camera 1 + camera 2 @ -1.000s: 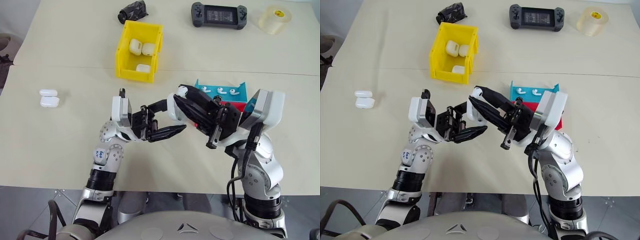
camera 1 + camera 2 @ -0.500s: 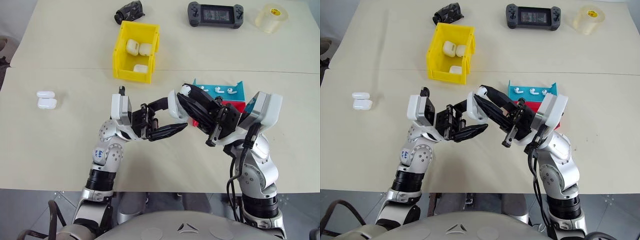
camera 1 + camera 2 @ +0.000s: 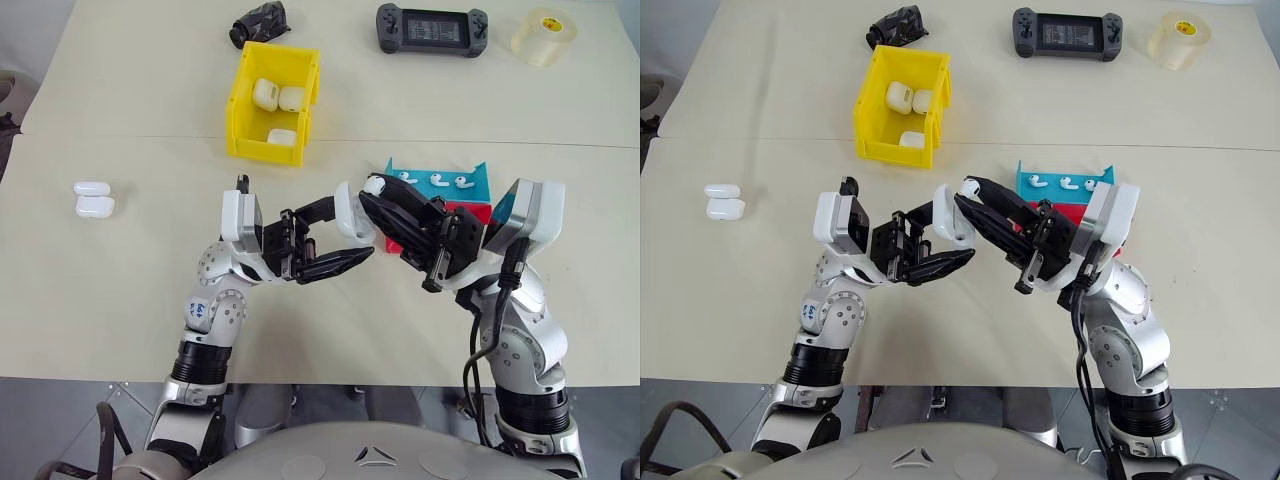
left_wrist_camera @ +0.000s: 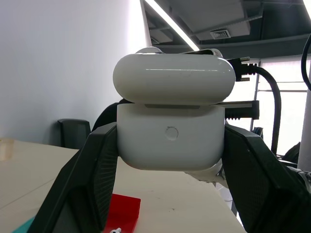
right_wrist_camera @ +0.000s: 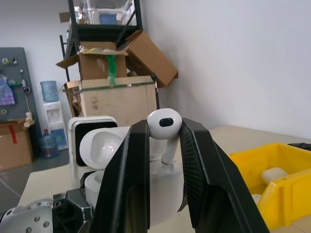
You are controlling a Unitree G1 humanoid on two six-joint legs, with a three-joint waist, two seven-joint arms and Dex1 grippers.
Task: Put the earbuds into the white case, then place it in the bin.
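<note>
My left gripper (image 3: 352, 234) is shut on the white case (image 3: 350, 214), held above the table with its lid flipped open. In the left wrist view the case (image 4: 170, 141) sits between both fingers, the lid (image 4: 174, 79) raised over it. My right gripper (image 3: 376, 198) is shut on one of the earbuds (image 3: 374, 186), pinched by its head right over the case's open mouth; the right wrist view shows this earbud (image 5: 164, 124) between the fingers, with the case (image 5: 163, 183) just behind. Three more earbuds (image 3: 438, 181) lie in the blue tray (image 3: 478, 176). The yellow bin (image 3: 240, 105) stands further back to the left.
Three white cases (image 3: 280, 98) lie inside the bin. One more white case rests at the far left. A red tray (image 3: 470, 212) sits under my right arm. At the back are a black object (image 3: 260, 20), a game controller (image 3: 434, 28) and a tape roll (image 3: 544, 35).
The whole picture shifted slightly since a second ago. Both grippers keep their hold, and the earbud stays at the case's opening.
</note>
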